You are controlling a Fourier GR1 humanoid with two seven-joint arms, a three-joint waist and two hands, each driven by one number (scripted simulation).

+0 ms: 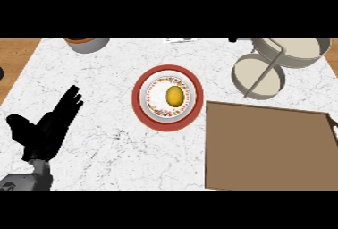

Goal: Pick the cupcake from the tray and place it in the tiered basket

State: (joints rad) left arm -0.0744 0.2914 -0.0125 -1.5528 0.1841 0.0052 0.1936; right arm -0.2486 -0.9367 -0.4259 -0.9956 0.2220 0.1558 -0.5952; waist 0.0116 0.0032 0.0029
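Cupcake: unseen, tray [264, 147] bare; likely light, soft, best held at base; left hand [46, 127] open, empty

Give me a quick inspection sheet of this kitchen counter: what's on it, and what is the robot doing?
Surface: white marble counter, wood at the left edge.
Job's things: brown tray, no cupcake visible on it; tiered basket at upper right.
Clutter: red-rimmed plate holding a yellow egg-shaped item; grey bowl at top left.
Robot hands: left robot hand open, resting at left; right one not in view.
Cables: nothing seen.
Surroundings: nothing seen.
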